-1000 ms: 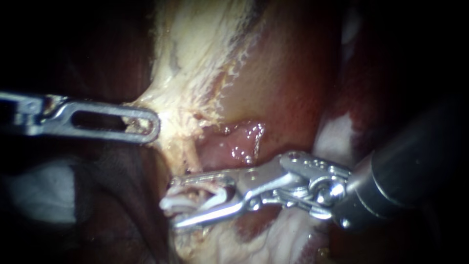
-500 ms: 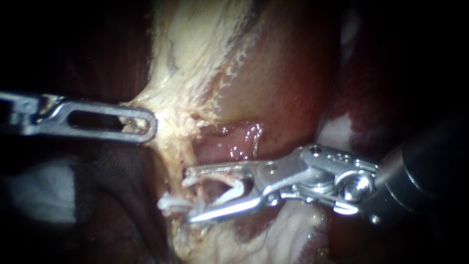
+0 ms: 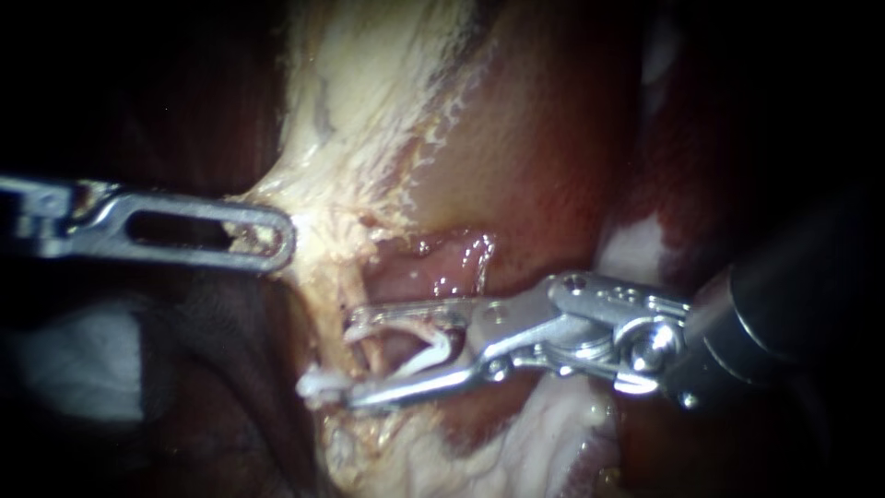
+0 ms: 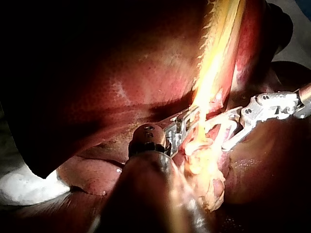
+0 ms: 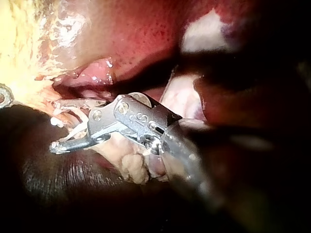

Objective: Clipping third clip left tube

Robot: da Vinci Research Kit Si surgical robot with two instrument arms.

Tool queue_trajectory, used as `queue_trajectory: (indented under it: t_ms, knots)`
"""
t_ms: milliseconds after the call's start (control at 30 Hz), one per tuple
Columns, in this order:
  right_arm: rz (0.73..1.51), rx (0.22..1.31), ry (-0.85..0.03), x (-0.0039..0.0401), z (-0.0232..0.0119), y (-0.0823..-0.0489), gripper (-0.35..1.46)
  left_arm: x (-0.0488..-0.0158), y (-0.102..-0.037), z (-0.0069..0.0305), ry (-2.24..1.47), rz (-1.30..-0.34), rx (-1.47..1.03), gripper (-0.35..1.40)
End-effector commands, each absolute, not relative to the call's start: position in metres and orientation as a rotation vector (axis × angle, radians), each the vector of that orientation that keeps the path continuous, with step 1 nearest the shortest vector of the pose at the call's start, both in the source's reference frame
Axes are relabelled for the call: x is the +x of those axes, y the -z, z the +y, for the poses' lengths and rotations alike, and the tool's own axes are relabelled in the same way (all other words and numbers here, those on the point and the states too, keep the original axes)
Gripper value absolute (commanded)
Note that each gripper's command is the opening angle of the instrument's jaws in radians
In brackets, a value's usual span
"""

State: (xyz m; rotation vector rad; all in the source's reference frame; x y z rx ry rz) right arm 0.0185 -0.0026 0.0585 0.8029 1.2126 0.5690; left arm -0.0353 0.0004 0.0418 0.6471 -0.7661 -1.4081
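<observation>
Positioning step, I judge — right instrument grasps the open clip astride the tube, left instrument clenches tissue — squeezing shut squarely comes next.

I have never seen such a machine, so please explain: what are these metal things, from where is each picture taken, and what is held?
This is a surgical robot working on pig organs on a bench. The endoscope view is from a camera close to the tissue; the two wrist views are from cameras on each arm. The left tool, a slim metal shaft with slotted jaws, grips pale yellowish tissue. The right tool holds an open white plastic clip between its jaws, around a thin pale tube. Behind lies red-brown organ surface.
</observation>
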Motion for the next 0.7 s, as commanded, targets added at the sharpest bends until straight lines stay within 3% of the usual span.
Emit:
queue_trajectory:
  t_ms: [33, 700]
  knots:
    - [1.213, 0.802, -0.569, 0.0187, -0.0027, -0.0587, 0.58, -0.0353, -0.0418, 0.0004, 1.408, -0.766, 0.647, -0.35]
    - [1.189, 0.786, -0.552, 0.0214, -0.0043, -0.0613, 0.58, -0.0356, -0.0415, 0.0003, 1.410, -0.766, 0.646, -0.35]
